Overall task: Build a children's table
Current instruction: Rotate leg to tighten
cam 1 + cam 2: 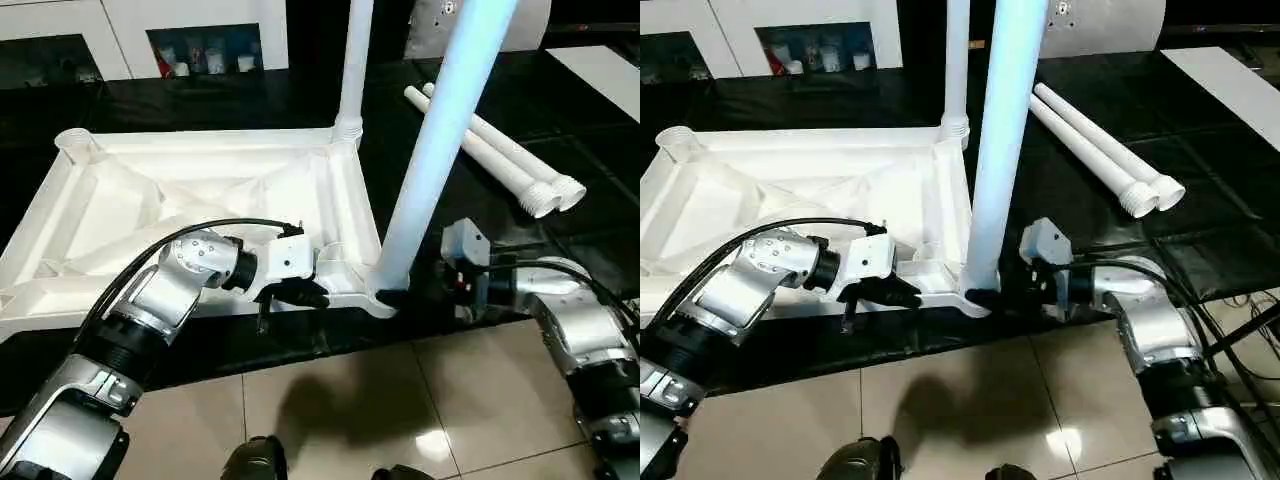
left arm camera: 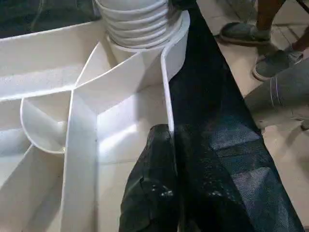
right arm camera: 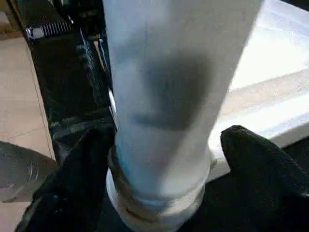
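1. Your table top (image 1: 200, 190) lies upside down, ribs showing, on the black-covered work table (image 1: 250, 105), with its near edge along that table's front edge.
2. Two legs stand upright in its sockets: the near leg (image 1: 440, 140) in the near right corner, the far leg (image 1: 355, 70) in the far right corner.
3. Two loose legs (image 1: 500, 150) lie side by side on the black cover, to the right of the top and apart from it, threaded ends toward you.
4. Your right gripper (image 1: 992, 296) sits at the base of the near leg. In the right wrist view one black finger (image 3: 260, 164) stands on each side of the leg just above its threaded collar, jaws spread wide around it. The pads do not yet press on the tube.
5. Your left gripper (image 1: 305, 292) is at the top's near edge, just left of the near leg's socket. Its jaws are clenched tight together; in the left wrist view the fingers (image 2: 154, 193) stand on either side of the rim wall, pinching it between them.
6. Beyond the work table stands a white cabinet (image 1: 120, 35) with glass doors.
7. A person's shoes (image 2: 241, 31) stand on the tiled floor (image 1: 400, 400).
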Tool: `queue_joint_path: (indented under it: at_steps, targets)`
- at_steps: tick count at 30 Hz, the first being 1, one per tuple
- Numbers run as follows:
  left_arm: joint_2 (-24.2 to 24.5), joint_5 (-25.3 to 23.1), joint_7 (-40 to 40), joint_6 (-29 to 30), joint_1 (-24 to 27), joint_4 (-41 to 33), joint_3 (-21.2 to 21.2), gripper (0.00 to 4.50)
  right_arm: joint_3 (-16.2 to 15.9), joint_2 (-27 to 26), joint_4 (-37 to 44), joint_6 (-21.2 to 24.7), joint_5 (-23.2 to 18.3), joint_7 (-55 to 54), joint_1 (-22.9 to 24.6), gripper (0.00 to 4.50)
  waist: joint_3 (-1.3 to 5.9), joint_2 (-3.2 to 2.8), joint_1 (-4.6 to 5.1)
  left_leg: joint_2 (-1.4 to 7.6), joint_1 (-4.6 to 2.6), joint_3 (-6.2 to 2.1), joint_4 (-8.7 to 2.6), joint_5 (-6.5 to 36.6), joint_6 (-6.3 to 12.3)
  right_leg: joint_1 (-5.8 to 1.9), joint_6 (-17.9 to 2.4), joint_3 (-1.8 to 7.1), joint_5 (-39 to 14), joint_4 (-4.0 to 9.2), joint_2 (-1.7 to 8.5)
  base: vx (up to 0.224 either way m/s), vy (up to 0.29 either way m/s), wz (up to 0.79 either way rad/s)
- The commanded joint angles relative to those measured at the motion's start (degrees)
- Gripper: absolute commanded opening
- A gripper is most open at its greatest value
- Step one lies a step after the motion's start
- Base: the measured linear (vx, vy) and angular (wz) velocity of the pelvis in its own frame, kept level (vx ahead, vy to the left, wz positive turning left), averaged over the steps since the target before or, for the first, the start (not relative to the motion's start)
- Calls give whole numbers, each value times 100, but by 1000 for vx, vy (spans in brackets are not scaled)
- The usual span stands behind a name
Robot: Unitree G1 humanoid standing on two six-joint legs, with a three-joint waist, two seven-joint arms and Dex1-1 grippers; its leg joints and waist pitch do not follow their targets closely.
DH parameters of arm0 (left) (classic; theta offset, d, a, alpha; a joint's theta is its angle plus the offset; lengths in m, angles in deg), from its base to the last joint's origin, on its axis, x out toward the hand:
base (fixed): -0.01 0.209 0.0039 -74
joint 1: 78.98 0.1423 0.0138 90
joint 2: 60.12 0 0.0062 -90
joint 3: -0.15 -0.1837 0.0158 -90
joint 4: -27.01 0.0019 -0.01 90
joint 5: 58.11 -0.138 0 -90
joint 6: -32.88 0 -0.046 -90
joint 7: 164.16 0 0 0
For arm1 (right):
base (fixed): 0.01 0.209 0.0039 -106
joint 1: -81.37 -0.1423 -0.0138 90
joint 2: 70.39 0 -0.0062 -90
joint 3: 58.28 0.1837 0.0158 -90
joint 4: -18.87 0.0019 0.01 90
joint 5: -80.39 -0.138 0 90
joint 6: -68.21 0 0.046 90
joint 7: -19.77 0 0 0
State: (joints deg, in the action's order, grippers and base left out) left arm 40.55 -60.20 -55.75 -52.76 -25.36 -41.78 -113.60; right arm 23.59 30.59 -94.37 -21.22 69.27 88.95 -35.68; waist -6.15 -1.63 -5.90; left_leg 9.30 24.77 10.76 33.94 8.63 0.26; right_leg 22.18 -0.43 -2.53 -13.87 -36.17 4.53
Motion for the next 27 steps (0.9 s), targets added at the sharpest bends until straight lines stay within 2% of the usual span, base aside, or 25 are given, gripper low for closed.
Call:
queue_joint_path:
  at_steps: [1, 5, 10, 14, 16, 17, 19, 20, 21, 22, 23, 25, 27]
  targets:
    - [-29, -106, -319, -155, 28, -29, -320, 0, -54, -31, -73, -61, -1, 55, -80, 347, 449, 33, 37, 438, -275, -154, -358, 671, 680, -191, -1787, 207, 624, 310, 453, 0, 0, 0]
    - [-28, -115, -296, -165, 43, -30, -310, 0, -85, -45, -170, -62, -30, 179, -113, 302, 457, 40, 34, 435, -272, -149, -349, 615, 688, -193, -1790, 208, 683, 298, 447, 0, 0, 0]
    - [-36, -65, -269, -99, 109, -71, -268, 0, -83, -61, -132, 43, -120, 282, -51, 272, 473, 48, 26, 435, -274, -147, -338, 545, 717, -197, -1779, 206, 718, 288, 443, 0, 0, 0]
    - [-101, 79, -100, 217, 256, -272, -122, 0, -19, -202, 30, 553, -324, 137, 87, 266, 477, 27, 15, 439, -271, -150, -334, 468, 752, -197, -1818, 201, 825, 272, 432, 0, 0, 0]
    - [-217, 110, 237, 534, 332, -424, 13, 0, -18, -381, 72, 825, -223, -334, 134, 266, 469, 36, 33, 433, -257, -153, -345, 518, 738, -194, -1816, 197, 744, 278, 438, 0, 0, 0]
    - [-320, 120, 490, 722, 360, -485, 111, 0, -13, -501, 22, 976, -106, -691, 116, 265, 462, 6, 40, 436, -264, -155, -352, 562, 711, -183, -1825, 200, 685, 276, 440, 0, 0, 0]
    - [-536, 155, 911, 1037, 402, -596, 270, 0, 35, -738, -144, 1100, 78, -1313, 48, 264, 394, 13, 99, 433, -267, -161, -422, 947, 520, -153, -1821, 209, 113, 350, 434, 0, 0, 0]
    - [-787, 192, 1346, 1350, 437, -684, 434, 0, 126, -995, -351, 1143, 171, -1859, -53, 264, 371, 2, 115, 438, -300, -167, -452, 1386, 265, -160, -1742, 234, -549, 412, 476, 0, 0, 0]
    - [-830, 198, 1413, 1400, 442, -699, 457, 0, 146, -1039, -392, 1144, 181, -1950, -75, 264, 325, 29, 159, 425, -307, -177, -495, 1773, 22, -145, -1615, 253, -1231, 485, 480, 0, 0, 0]
    - [-943, 214, 1590, 1529, 455, -737, 520, 0, 197, -1157, -498, 1145, 205, -2189, -131, 264, 332, 36, 185, 423, -310, -197, -516, 1942, -161, -155, -1460, 266, -1578, 502, 494, 0, 0, 0]
    - [-1223, 216, 2021, 1817, 461, -791, 667, 0, 324, -1401, -746, 1214, 230, -2732, -284, 264, 339, 33, 225, 419, -296, -212, -541, 1983, -270, -151, -1367, 251, -1598, 496, 477, 0, 0, 0]
    - [-1600, 155, 2597, 2106, 416, -808, 818, 0, 532, -1703, -1091, 1324, 208, -3454, -526, 264, 339, 33, 318, 415, -302, -203, -555, 2027, -334, -125, -1359, 248, -1460, 492, 458, 0, 0, 0]
    - [-1724, 113, 2801, 2190, 394, -812, 859, 0, 608, -1792, -1194, 1362, 195, -3688, -606, 264, 350, 40, 341, 408, -309, -187, -542, 1980, -273, -114, -1308, 254, -1293, 531, 464, 0, 0, 0]
